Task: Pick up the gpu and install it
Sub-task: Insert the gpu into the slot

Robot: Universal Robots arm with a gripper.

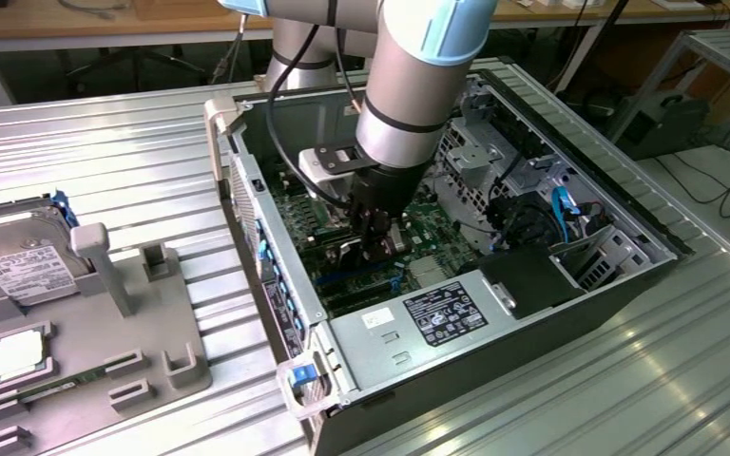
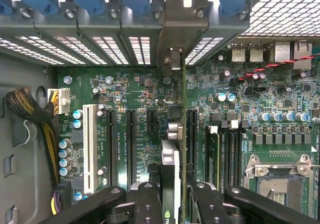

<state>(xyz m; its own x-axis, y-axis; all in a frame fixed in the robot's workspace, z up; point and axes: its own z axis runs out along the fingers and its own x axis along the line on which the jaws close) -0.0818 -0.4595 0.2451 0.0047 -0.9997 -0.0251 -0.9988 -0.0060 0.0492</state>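
The arm reaches deep into the open computer case (image 1: 619,249), its gripper (image 2: 171,196) clamped on the gpu (image 2: 170,176). The card hangs edge-on over the motherboard (image 2: 135,91), apparently so it lines up with the expansion slots (image 2: 131,139), bracket toward the case's rear wall.

gpu (image 2: 170,179) in tool (image 2: 170,204) | inside case (image 1: 644,275), above motherboard (image 2: 135,91) | hard drive (image 1: 16,266) outside, exterior view's left

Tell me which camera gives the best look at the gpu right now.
The wrist view: the gpu stands edge-on between the gripper fingers, over the motherboard's slots. In the exterior view the card is a dark sliver under the gripper inside the computer case.
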